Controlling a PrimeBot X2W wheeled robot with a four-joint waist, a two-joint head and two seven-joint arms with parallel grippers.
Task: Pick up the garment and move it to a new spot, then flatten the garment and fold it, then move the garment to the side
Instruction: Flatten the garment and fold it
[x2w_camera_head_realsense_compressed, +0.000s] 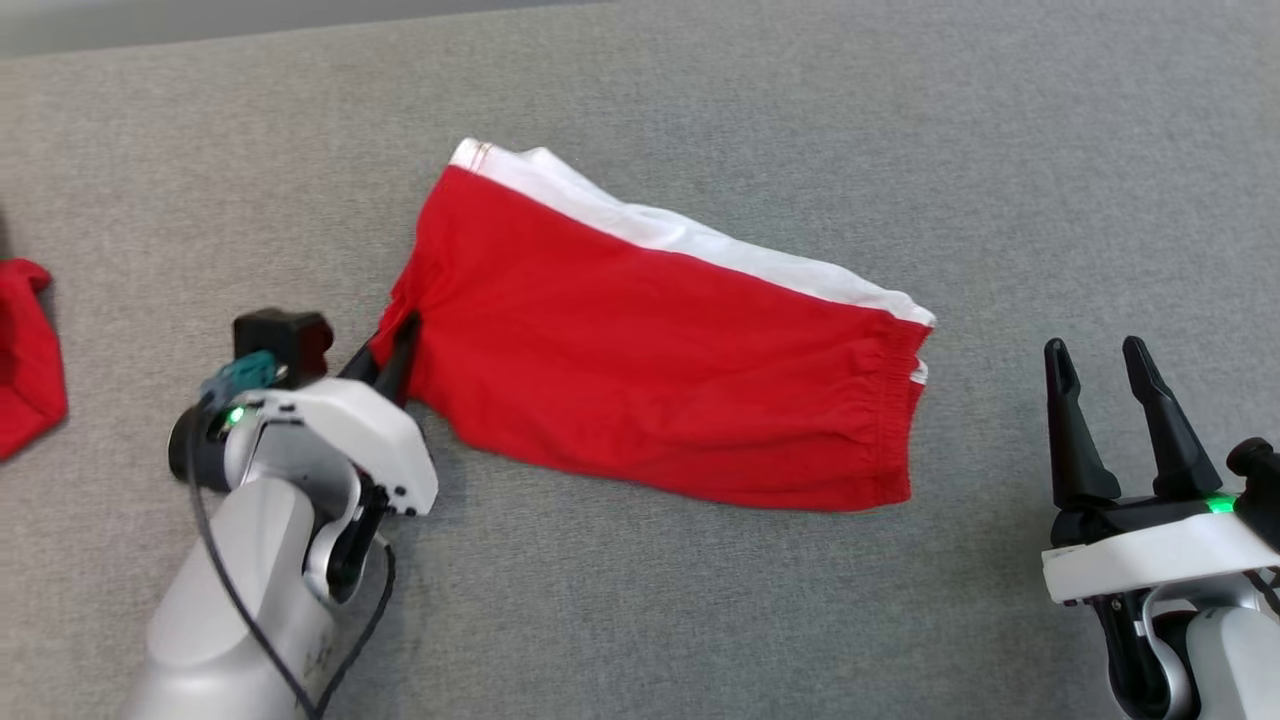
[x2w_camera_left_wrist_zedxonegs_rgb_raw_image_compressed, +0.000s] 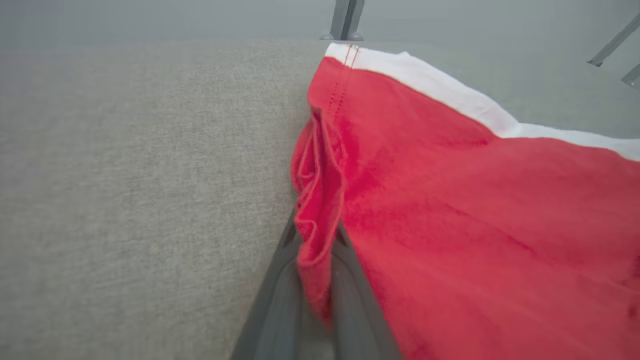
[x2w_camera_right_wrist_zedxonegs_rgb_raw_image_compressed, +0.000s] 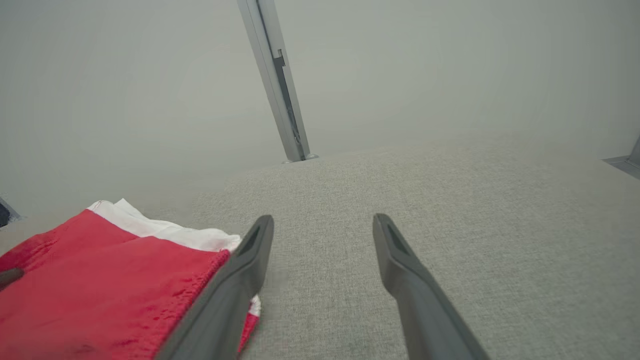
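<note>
The garment (x2w_camera_head_realsense_compressed: 650, 360) is a pair of red shorts with a white band, lying folded flat in the middle of the grey cloth surface. My left gripper (x2w_camera_head_realsense_compressed: 398, 340) is shut on the garment's left hem. In the left wrist view a bunched fold of the garment (x2w_camera_left_wrist_zedxonegs_rgb_raw_image_compressed: 320, 210) is pinched between my dark fingers (x2w_camera_left_wrist_zedxonegs_rgb_raw_image_compressed: 280, 295). My right gripper (x2w_camera_head_realsense_compressed: 1105, 375) stands open to the right of the garment, apart from its waistband end. The right wrist view shows my right gripper (x2w_camera_right_wrist_zedxonegs_rgb_raw_image_compressed: 322, 225) with spread fingers over bare cloth surface, the garment (x2w_camera_right_wrist_zedxonegs_rgb_raw_image_compressed: 110, 285) lying at its left.
Another red cloth (x2w_camera_head_realsense_compressed: 25, 350) lies at the far left edge of the grey surface (x2w_camera_head_realsense_compressed: 900, 130). A metal post (x2w_camera_right_wrist_zedxonegs_rgb_raw_image_compressed: 277, 85) stands beyond the surface's far edge.
</note>
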